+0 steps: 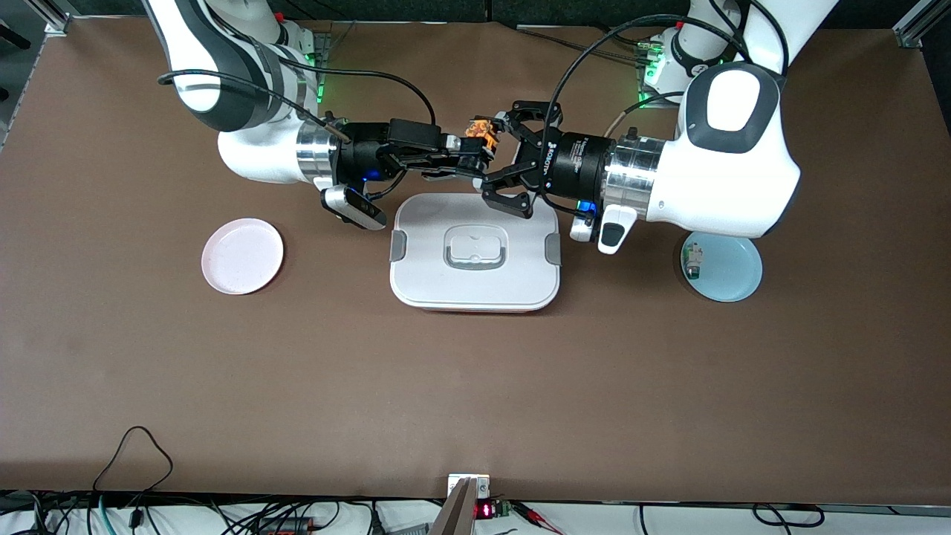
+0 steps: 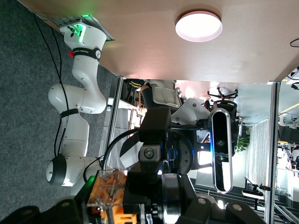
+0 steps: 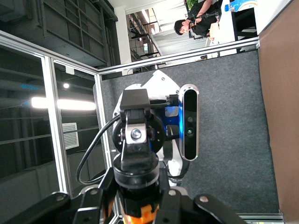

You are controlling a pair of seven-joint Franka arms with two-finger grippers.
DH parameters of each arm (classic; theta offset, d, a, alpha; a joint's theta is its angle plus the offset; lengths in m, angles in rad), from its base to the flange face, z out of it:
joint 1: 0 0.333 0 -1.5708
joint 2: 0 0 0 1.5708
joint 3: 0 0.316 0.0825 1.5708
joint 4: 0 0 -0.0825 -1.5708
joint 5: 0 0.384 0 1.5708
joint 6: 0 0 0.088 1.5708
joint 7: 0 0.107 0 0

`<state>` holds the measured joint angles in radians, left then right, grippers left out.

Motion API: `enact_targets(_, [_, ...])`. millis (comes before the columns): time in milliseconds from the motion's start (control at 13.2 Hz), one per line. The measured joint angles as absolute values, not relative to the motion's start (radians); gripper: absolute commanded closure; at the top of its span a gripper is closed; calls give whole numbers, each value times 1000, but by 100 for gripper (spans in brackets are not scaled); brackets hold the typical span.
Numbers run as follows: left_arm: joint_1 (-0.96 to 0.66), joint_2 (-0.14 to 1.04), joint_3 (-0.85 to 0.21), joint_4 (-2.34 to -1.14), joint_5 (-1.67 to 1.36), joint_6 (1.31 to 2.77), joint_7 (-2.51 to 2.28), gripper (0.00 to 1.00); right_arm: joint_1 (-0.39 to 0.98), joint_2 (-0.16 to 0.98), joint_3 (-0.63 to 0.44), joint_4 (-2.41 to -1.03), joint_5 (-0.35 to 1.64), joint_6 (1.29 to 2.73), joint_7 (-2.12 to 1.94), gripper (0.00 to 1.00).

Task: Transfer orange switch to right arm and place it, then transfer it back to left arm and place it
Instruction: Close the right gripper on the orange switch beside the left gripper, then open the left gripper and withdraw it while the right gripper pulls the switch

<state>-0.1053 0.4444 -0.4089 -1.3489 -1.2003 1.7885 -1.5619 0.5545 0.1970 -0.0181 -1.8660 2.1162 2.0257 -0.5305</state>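
Above one box, right pincer pinches one orange switch; left pincer spread; two plates.

A pink plate is sitting on the brown table at mid-left of the frame; a pale blue plate at mid-right is holding a white-and-green component.
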Motion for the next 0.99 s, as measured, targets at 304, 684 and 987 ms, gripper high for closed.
enact_targets(304, [-104,444,-408,-1349,-1200,1787,-1565,0,540,197,-19,-1866,2116,2024,-530,70])
enact_targets(684, [-104,444,-407,-1349,-1200,1787,-1566,0,539,197,-19,-1866,2115,2024,-530,70])
enact_targets(987, [-104,446,-407,-1349,-1200,1788,-1566,0,532,197,-19,-1866,2084,2023,-537,71])
